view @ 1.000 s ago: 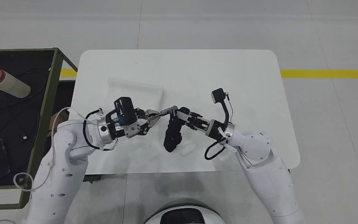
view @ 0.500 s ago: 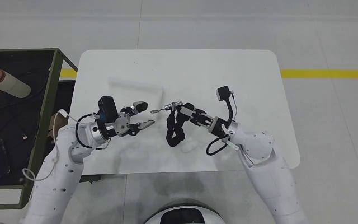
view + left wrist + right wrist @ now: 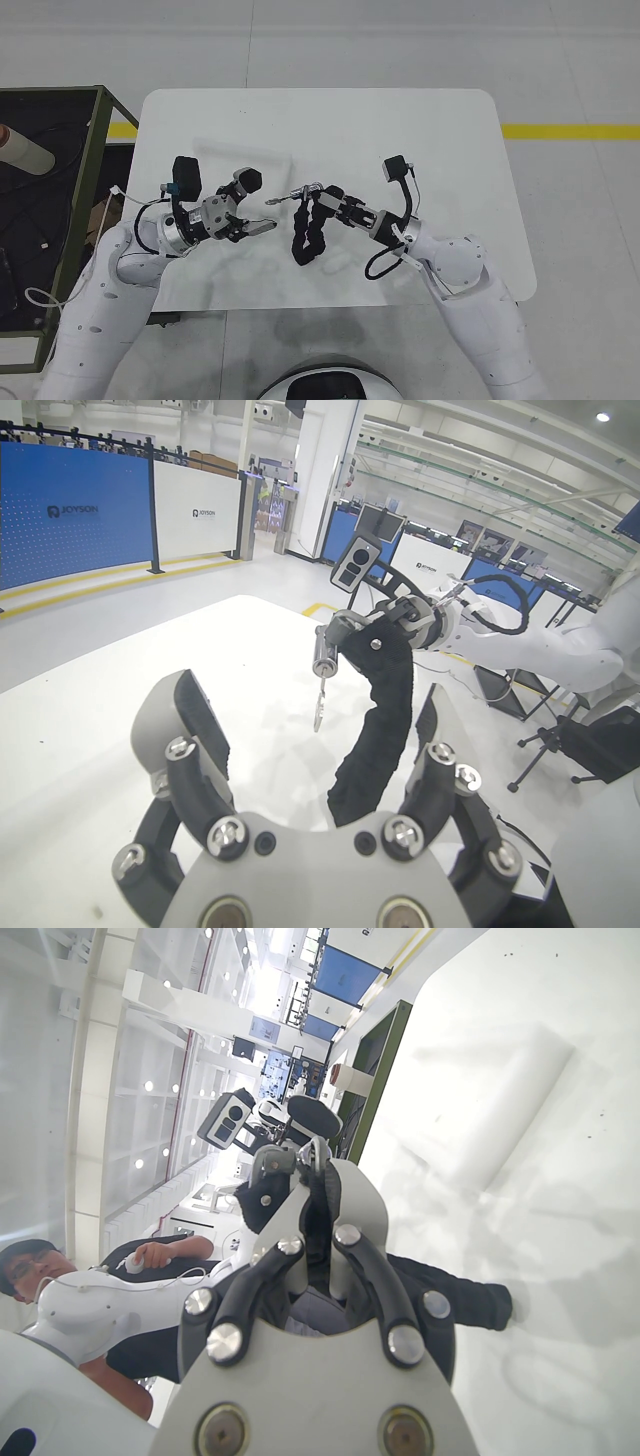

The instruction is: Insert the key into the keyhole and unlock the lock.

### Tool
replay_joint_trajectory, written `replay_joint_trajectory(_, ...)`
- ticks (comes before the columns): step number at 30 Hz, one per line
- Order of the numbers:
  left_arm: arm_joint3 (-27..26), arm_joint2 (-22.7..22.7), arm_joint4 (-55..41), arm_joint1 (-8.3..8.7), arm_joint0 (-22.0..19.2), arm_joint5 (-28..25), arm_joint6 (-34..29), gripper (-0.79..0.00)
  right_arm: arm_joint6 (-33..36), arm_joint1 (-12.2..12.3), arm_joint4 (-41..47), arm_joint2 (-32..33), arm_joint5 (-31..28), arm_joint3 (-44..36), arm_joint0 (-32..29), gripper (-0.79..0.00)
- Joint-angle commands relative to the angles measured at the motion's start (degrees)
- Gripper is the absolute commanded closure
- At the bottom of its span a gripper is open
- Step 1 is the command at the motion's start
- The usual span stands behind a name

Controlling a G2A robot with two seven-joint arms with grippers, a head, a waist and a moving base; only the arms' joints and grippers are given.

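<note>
The left gripper hangs spread wide and empty; just ahead of its fingertips the key sticks out of the keyhole, seated already, I'd say; the lock, a black fabric-sleeved cable, droops limp beneath the right gripper, which is clamped on its metal end. The key looks thin, stiff and slick; pinch its flat bow squarely to turn it.
</note>
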Motion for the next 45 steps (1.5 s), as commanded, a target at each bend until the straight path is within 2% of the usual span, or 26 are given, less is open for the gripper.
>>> replay_joint_trajectory(1,-0.26,0.07,-0.24,0.07,-0.01,-0.02,-0.79,0.0,-0.08,0.06,0.18,0.06,-0.05,-0.06,-0.1,0.0)
replay_joint_trajectory(20,-0.88,0.41,0.42,0.18,-0.13,0.19,-1.96,0.0,-0.37,0.26,0.97,0.07,0.05,-0.14,-0.9,0.0)
replay_joint_trajectory(23,-4.18,-1.08,7.25,0.1,0.18,0.65,0.02,0.0,-0.88,0.42,0.71,0.37,0.32,-1.22,-1.68,0.0)
replay_joint_trajectory(31,-7.2,-1.58,34.03,-0.65,1.56,1.51,17.95,0.0,-1.24,0.78,0.74,0.81,0.78,-2.04,-2.21,0.0)
replay_joint_trajectory(38,-6.8,0.84,59.38,-0.2,2.24,8.67,39.52,0.0,-1.56,1.03,1.13,0.77,0.65,-2.07,-2.25,0.0)
replay_joint_trajectory(42,-4.54,2.06,68.72,0.42,2.69,13.04,49.55,0.0,-1.62,1.19,1.2,0.78,0.79,-1.96,-2.14,0.0)
replay_joint_trajectory(43,-3.78,2.23,69.29,0.5,2.77,13.61,51.1,-0.031,-1.66,1.23,1.17,0.77,0.9,-1.88,-2.1,0.0)
replay_joint_trajectory(44,-3.03,2.22,68.77,0.51,2.76,14.37,52.39,-0.785,-1.73,1.27,1.06,0.77,0.99,-1.82,-2.06,0.0)
replay_joint_trajectory(45,-2.35,2.21,67.82,0.51,2.72,14.55,53.15,-0.785,-1.96,1.32,0.78,0.83,1.09,-1.74,-2.04,0.0)
